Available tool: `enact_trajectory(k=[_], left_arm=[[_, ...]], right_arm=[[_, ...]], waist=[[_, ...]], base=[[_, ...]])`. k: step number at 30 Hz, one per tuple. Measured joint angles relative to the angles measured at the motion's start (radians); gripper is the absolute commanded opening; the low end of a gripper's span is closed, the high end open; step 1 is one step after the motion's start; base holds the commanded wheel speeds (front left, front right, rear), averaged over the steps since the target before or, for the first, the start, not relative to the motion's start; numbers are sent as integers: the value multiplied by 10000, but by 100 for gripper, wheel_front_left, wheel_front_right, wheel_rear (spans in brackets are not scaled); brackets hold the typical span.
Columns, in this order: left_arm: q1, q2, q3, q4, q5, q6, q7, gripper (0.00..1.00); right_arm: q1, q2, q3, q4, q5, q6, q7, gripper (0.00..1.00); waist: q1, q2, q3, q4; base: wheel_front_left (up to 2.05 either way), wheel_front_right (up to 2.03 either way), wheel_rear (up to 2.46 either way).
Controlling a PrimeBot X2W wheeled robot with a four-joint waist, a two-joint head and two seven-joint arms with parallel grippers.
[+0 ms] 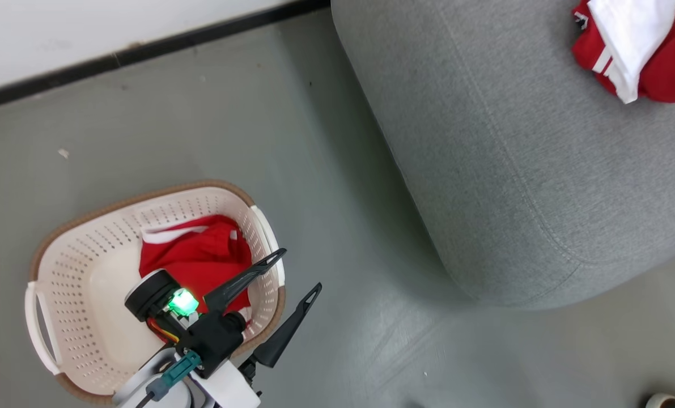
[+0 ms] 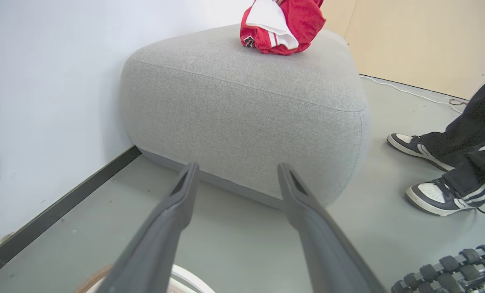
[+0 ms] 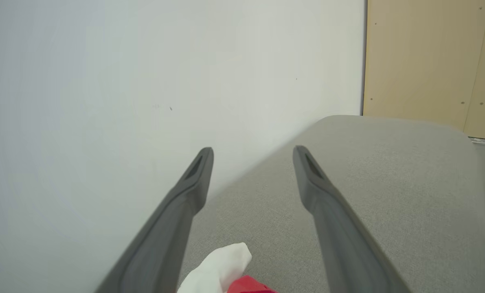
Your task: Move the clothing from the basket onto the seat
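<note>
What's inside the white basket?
A red garment with white trim lies in the basket. The left gripper covers its near edge; anything under the garment is hidden.

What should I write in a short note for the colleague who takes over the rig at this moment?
Left end effector: open, empty, over the rim of the basket, pointing toward the seat.
Right end effector: open, empty, above the seat, beside the wall.
Done: one red and white garment lies on the seat.
Left: one red garment is in the basket; move it to the seat.
Note: a person's feet stand near the seat.
</note>
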Motion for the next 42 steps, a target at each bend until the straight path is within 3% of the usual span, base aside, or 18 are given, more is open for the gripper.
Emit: enact_trajectory(k=[11, 17, 23, 42], left_arm=[[13, -786, 481, 84, -345, -2, 0, 100], [122, -1116, 997, 117, -372, -2, 0, 100], [696, -1628, 1687, 199, -821, 4, 0, 100], [2190, -2368, 3601, 192, -961, 92, 0, 100]], right_arm=[[163, 876, 2050, -1595, 871, 0, -6, 100], [1255, 1300, 3588, -2090, 1191, 0, -4, 100], [2312, 1390, 5200, -2800, 1450, 0, -6, 100], [6319, 1645, 8004, -4203, 3275, 0, -4, 100]], waist=[[0, 0, -1142, 138], [-1, 0, -1817, 293], [0, 0, -2475, 495], [0, 0, -4247, 1513]], base=[[0, 0, 0], [0, 0, 0], [0, 0, 0], [0, 0, 0]])
